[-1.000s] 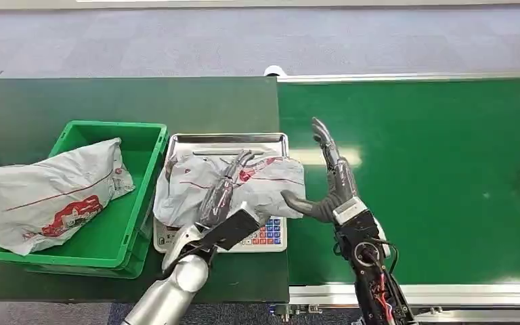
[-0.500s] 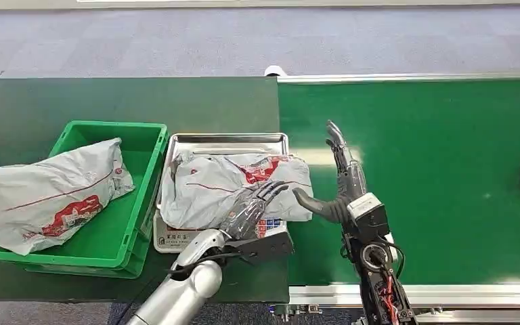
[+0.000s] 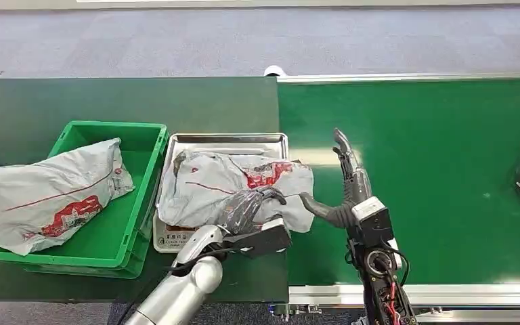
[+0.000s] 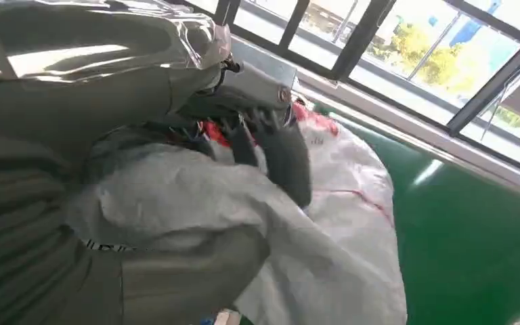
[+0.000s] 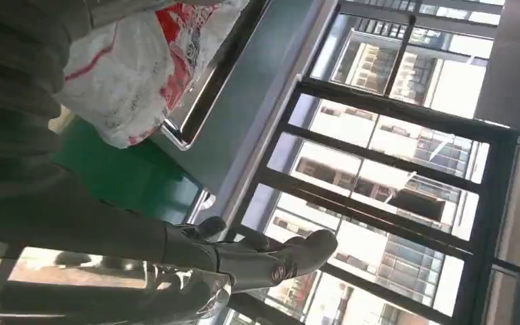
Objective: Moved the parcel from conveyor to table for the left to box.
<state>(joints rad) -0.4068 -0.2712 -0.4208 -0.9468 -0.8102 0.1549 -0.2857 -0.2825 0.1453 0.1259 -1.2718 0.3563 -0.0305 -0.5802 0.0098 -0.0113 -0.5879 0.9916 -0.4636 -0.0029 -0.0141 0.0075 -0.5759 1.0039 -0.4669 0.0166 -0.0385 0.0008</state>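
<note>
On the steel tray of the weighing scale (image 3: 227, 140), between the green plastic crate (image 3: 81, 132) and the green conveyor belt (image 3: 433, 156), a crumpled grey plastic mail parcel with red print (image 3: 210, 179) is laid. It is grasped at its near edge by the left hand (image 3: 247, 206), whose dark fingers (image 4: 281, 152) are curled into the soft film, presumably so that it can be lifted across into the crate. The right hand (image 3: 342, 189) is held beside the parcel's belt-side edge, fingers spread wide and empty, the thumb close to the film. A second, similar grey bag (image 3: 47, 189) is draped slackly over the crate's rim. The dark green worktop (image 3: 108, 98) looks matt; the tray is shiny.
</note>
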